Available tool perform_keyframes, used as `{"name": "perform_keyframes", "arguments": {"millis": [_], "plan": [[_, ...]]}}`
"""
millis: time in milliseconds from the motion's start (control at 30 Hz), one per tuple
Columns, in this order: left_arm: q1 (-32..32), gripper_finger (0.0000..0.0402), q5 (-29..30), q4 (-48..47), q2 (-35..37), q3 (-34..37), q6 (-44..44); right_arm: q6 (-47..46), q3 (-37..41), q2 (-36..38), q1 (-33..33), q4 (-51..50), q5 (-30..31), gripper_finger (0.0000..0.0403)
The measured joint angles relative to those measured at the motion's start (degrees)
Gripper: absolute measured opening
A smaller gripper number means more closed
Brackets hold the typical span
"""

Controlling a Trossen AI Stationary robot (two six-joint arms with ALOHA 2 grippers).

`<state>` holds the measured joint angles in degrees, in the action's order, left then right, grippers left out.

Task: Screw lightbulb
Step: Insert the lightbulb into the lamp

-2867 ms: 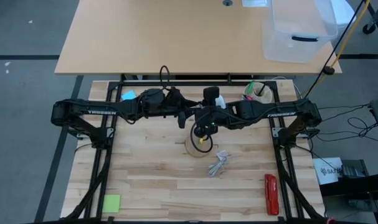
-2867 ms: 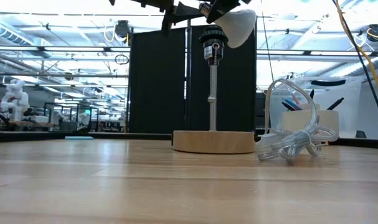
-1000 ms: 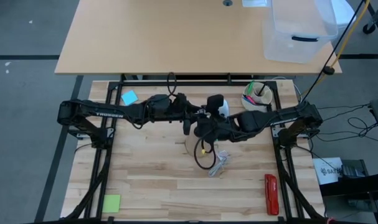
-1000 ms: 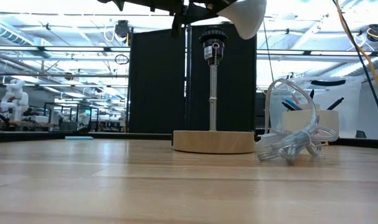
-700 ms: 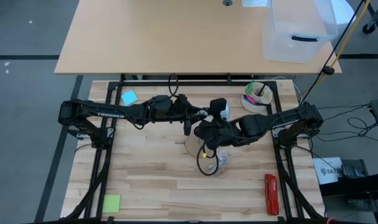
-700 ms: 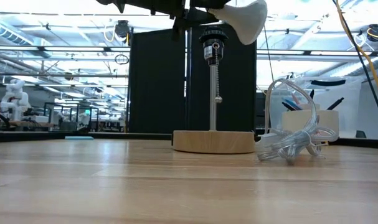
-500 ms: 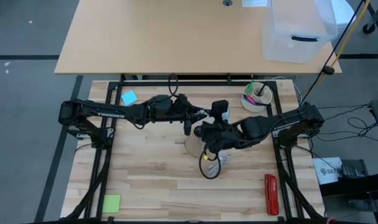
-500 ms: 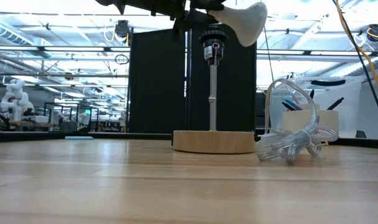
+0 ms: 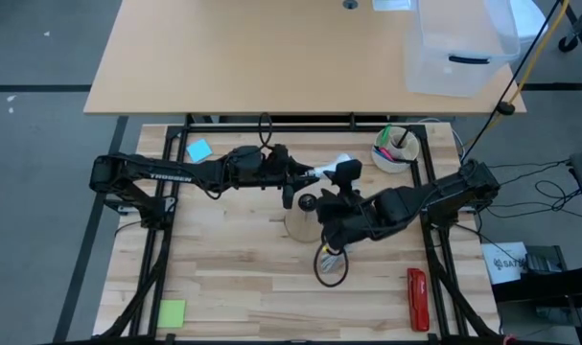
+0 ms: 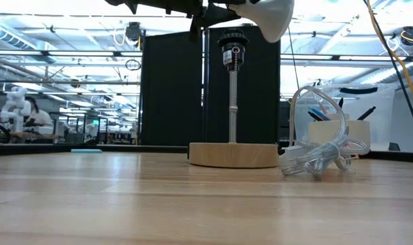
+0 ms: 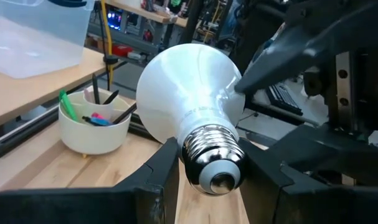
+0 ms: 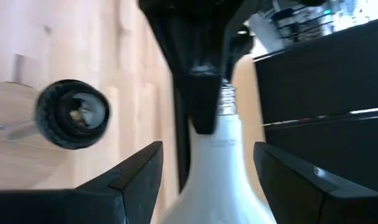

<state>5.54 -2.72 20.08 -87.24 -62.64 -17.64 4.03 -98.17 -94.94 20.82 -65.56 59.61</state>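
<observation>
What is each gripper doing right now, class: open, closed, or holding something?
Left gripper: closed on the lightbulb, gripping its screw base.
Right gripper: open, its fingers either side of the bulb's globe.

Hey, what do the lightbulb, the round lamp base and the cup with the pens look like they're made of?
Lightbulb: smooth white globe, glass or plastic, slight sheen; its screw base looks like shiny metal, mirror-like with threads.
Round lamp base: pale wood by its colour, matte; thin metal-looking rod rising to a black socket.
Cup: off-white, matte, probably ceramic or plastic; hard to say which.

White lightbulb (image 11: 192,93) with silvery screw base; black socket (image 12: 72,114); pale wooden disc (image 10: 233,154); red tool (image 9: 417,298).
</observation>
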Motion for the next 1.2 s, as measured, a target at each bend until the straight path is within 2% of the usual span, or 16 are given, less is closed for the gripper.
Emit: {"name": "perform_keyframes", "arguments": {"millis": [133,600,767,933,1200], "plan": [[0.0,0.0127,-0.4,0.0,0.0,0.0,-0.3,1.7,0.0,0.0,0.3,0.1,2.3,0.0245],[0.0,0.0127,-2.9,0.1,0.1,-0.1,0.2,3.2,0.1,0.9,6.1,6.0,2.6,0.0245],[0.0,0.0127,-2.9,0.1,0.1,-0.1,0.2,-1.9,0.1,1.3,8.9,6.2,5.2,0.0245],[0.0,0.0127,-3.0,2.5,0.1,-0.1,0.4,-11.8,0.1,1.3,11.5,6.2,5.7,0.0245],[0.0,0.0127,-2.9,10.0,0.1,-0.1,2.2,-26.9,0.1,1.3,17.5,5.6,15.5,0.0244]]}}
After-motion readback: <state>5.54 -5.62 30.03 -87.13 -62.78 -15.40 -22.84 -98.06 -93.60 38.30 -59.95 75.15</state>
